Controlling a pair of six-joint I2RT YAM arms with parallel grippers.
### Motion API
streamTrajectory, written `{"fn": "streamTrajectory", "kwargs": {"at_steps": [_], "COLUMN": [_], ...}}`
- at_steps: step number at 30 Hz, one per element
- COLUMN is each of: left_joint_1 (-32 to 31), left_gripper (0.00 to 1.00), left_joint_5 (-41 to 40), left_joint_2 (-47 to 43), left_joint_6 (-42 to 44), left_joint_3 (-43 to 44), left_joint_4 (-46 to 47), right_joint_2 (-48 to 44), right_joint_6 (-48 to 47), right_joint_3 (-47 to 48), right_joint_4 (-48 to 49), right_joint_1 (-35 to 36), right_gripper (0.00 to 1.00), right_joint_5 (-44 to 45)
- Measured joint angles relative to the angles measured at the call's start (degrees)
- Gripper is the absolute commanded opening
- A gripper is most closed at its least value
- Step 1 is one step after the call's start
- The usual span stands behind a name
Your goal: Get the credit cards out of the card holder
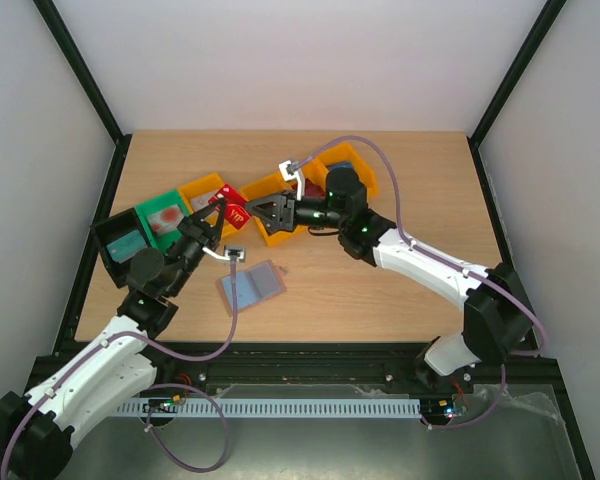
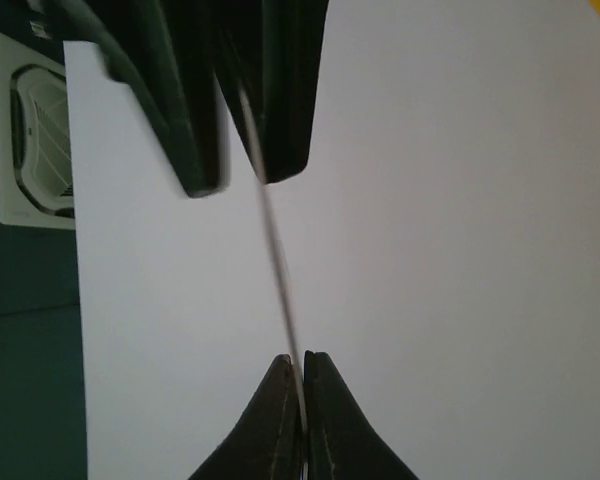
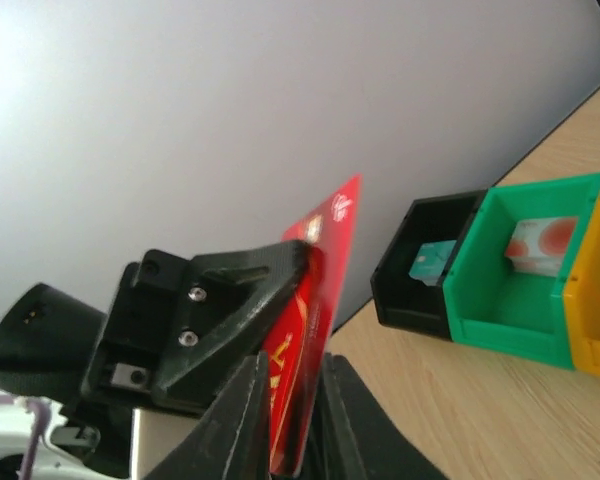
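Your card holder (image 1: 250, 287) lies open and flat on the table (image 1: 380, 290), in front of the left arm and well clear of both grippers. Its light blue-grey lining faces up, and a fold line splits it into two panels. From above you cannot tell whether any cards sit in its pockets. One red card (image 3: 325, 260) is up in the air behind the holder, caught between the two arms over the row of bins. It has yellow lettering and a small white mark near its top corner. Your left gripper (image 2: 302, 375) is pressed together on that card: in its wrist view the two fingertips pinch the card, which you see edge-on as a thin line. Your right gripper (image 3: 295, 385) comes in from the other side with a finger on each face of the same card. Its jaws stand narrow. One finger looks to be against the card and the other just off it, so you cannot tell whether it truly grips. Past the card, at the left end of the row, the black bin (image 3: 425, 265) holds a teal card. The green bin (image 3: 520, 275) touching it holds a white card with a red-orange patch. Yellow bins (image 1: 205, 190) carry the row on to the right along the far side of the table.
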Motion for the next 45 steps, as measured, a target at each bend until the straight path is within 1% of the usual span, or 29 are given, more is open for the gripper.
{"fn": "streamTrajectory", "kwargs": {"at_steps": [1, 3, 4, 5, 6, 7, 8, 9, 10, 11, 12, 13, 14, 15, 17, 20, 21, 23, 25, 28, 31, 33, 35, 37, 38, 41, 42, 43, 45], "left_joint_1": [0.0, 0.0, 0.0, -0.02, -0.04, -0.04, -0.07, -0.07, -0.17, -0.17, -0.17, -0.2, -0.24, -0.24, -0.26, -0.2, -0.13, 0.87, 2.01, 4.0, 6.08, 6.71, 6.99, 7.02, 7.02, 7.04, 7.02, 7.02, 6.97], "left_gripper": [0.02, 0.02, 0.02, 0.02, 0.02, 0.02, 0.02, 0.02, 0.07, 0.24, 0.46, 0.65, 0.74, 0.78, 0.81, 0.83, 0.83, 0.83, 0.83, 0.81, 0.74, 0.64, 0.5, 0.4, 0.38, 0.36, 0.33, 0.27, 0.09], "left_joint_5": [0.09, 0.02, -0.02, 0.07, 0.09, 0.13, 0.2, 0.35, 0.48, 0.5, 0.5, 0.52, 0.55, 0.74, 1.03, 3.32, 4.31, 9.33, 15.67, 25.31, 35.34, 40.81, 46.18, 49.68, 50.93, 53.88, 54.55, 55.04, 55.41], "left_joint_2": [-0.02, 0.0, 0.0, 0.04, 0.13, 0.17, 0.15, 0.15, 0.13, 0.13, 0.13, -0.02, -0.26, -0.57, -1.88, -3.5, -3.58, -3.43, -3.32, -3.43, -3.45, -3.1, -2.56, -2.16, -2.05, -1.79, -1.79, -1.81, -1.84], "left_joint_6": [0.74, 1.84, 2.34, 2.73, 3.1, 3.48, 3.72, 3.93, 4.13, 4.35, 4.63, 4.48, 4.39, 3.56, 0.15, -8.87, -11.96, -22.56, -33.62, -49.72, -64.28, -72.08, -79.3, -84.43, -86.38, -90.01, -90.68, -91.38, -92.63], "left_joint_3": [-0.13, -0.2, -0.2, -0.2, -0.22, -0.26, -0.31, -0.31, -0.31, -0.31, -0.31, -0.31, -0.31, -0.28, -0.15, 2.54, 3.89, 7.91, 11.21, 12.92, 12.92, 12.9, 12.79, 12.44, 12.17, 11.89, 11.85, 11.76, 11.47], "left_joint_4": [0.37, 1.05, 1.09, 1.09, 1.01, 0.98, 0.98, 1.05, 1.01, 0.94, 0.9, 0.31, -0.72, -2.1, -7.1, -20.02, -23.76, -33.2, -40.15, -45.62, -47.89, -47.84, -47.12, -46.07, -45.64, -44.92, -44.76, -44.44, -43.45], "right_joint_2": [0.28, 1.25, 1.77, 2.25, 2.67, 2.93, 3.02, 3.02, 3.02, 3.02, 3.02, 3.02, 2.99, 2.86, 2.45, 1.22, 0.68, -0.61, -2.4, -4.83, -6.08, -5.99, -5.99, -5.99, -5.99, -6.12, -6.21, -6.34, -6.58], "right_joint_6": [0.63, 0.79, 0.7, 0.76, 0.35, 0.2, -0.02, -0.13, -0.09, 0.02, -0.15, -0.87, -2.08, -3.48, -7.98, -17.59, -21.4, -28.7, -36.0, -45.05, -51.87, -55.1, -57.05, -58.49, -59.08, -59.93, -60.13, -60.3, -60.54], "right_joint_3": [0.15, 0.92, 1.36, 1.84, 2.27, 2.6, 2.82, 2.91, 2.99, 3.19, 3.41, 3.76, 4.09, 4.48, 5.51, 7.98, 8.98, 10.34, 10.49, 10.4, 10.62, 11.06, 11.23, 11.45, 11.52, 11.61, 11.61, 11.63, 11.8], "right_joint_4": [-0.02, -0.81, -1.14, -1.55, -2.08, -2.69, -3.17, -3.5, -3.65, -3.93, -4.42, -5.03, -5.99, -7.48, -12.37, -23.04, -27.04, -33.88, -39.85, -47.34, -53.57, -56.96, -58.84, -60.08, -60.43, -60.54, -60.5, -60.5, -60.5], "right_joint_1": [-0.17, -0.5, -0.5, -0.44, -0.31, -0.17, -0.15, -0.15, -0.2, -0.24, -0.26, -0.31, -0.31, -0.44, -0.92, -2.36, -2.71, -3.17, -2.36, 0.52, 3.04, 4.26, 5.16, 5.86, 6.19, 6.73, 6.78, 6.78, 6.78], "right_gripper": [0.13, 0.19, 0.19, 0.18, 0.13, 0.06, 0.02, 0.02, 0.02, 0.02, 0.02, 0.02, 0.02, 0.02, 0.02, 0.02, 0.02, 0.02, 0.02, 0.02, 0.02, 0.02, 0.02, 0.02, 0.02, 0.02, 0.02, 0.02, 0.02], "right_joint_5": [-0.35, -0.92, -1.09, -1.4, -1.81, -2.1, -2.27, -2.36, -2.58, -2.73, -2.84, -3.19, -3.41, -3.45, -2.93, 1.27, 3.28, 6.75, 9.38, 10.93, 10.75, 10.27, 9.64, 9.16, 8.79, 7.78, 7.56, 7.19, 6.64]}}
